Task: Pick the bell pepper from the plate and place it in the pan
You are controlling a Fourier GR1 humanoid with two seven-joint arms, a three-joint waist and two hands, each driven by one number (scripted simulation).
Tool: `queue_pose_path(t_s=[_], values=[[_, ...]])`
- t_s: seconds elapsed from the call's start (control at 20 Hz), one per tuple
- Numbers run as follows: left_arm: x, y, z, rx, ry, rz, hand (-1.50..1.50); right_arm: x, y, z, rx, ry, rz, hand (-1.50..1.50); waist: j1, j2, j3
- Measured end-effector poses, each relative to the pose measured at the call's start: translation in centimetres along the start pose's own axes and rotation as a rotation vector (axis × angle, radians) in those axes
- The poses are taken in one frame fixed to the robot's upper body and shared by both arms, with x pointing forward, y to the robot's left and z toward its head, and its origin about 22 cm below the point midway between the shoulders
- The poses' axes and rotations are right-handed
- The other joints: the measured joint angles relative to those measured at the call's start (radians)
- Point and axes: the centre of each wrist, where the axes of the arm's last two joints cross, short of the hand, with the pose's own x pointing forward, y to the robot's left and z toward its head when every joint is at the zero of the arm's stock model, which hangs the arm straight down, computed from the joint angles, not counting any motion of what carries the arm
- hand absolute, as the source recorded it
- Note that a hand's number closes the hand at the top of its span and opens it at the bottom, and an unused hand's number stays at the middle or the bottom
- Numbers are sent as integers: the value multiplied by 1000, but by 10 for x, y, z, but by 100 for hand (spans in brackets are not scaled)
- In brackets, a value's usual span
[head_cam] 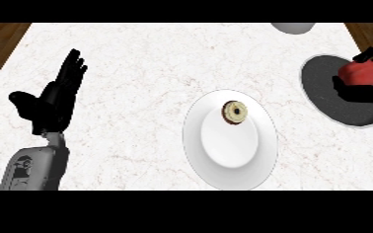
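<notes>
Our right hand (348, 90), at three o'clock, curls around the red bell pepper (358, 71) over the dark pan (320, 91). At six o'clock the white plate (218, 165) carries a small round item (235, 112). At nine o'clock our left hand (53, 101) rests, fingers straight, above the table (146, 54).

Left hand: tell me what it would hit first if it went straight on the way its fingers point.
Nothing, as far as this view shows. The left hand rests open, fingers pointing up and slightly right over bare counter; the plate lies well off that line. Depth is unclear.
</notes>
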Motion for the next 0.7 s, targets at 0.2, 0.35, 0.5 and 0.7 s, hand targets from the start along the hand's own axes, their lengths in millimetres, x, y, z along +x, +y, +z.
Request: queue_pose_path(t_s=[0.2, 0.35, 0.5, 0.7], values=[[0, -8, -3, -8, -9, 3, 0, -42, -4, -24, -51, 19, 95, 150, 10, 5, 1], [1, -9, -2, -16, -10, 2, 0, -69, -1, -39, -61, 45, 125, 150, 22, 7, 1], [3, -11, -6, -20, -20, 5, 0, -85, 8, -50, -70, 61, 129, 150, 28, 9, 2], [10, -14, -8, -35, -24, 8, 0, -105, 17, -53, -62, 85, 89, 150, 39, 13, 4]])
